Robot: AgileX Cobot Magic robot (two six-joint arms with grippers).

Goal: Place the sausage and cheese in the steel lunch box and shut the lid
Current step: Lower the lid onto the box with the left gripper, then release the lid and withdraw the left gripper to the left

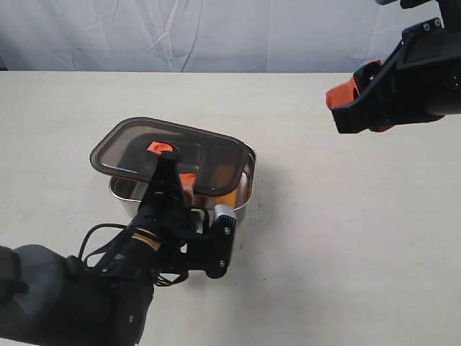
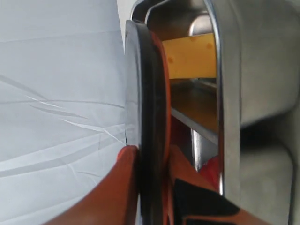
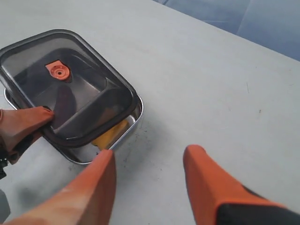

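Two grippers: left gripper [image 1: 178, 171] pinching lid [image 1: 130, 151] over steel lunch box [image 1: 126, 193], cheese [image 3: 110, 133] inside; right gripper [image 3: 147, 155] spread, empty.

dark smoky lid [image 1: 209, 155], yellow cheese [image 2: 192, 56]

no legible text, small yellow label [image 1: 146, 241] on the left arm [image 1: 79, 288] (too blurred to read)
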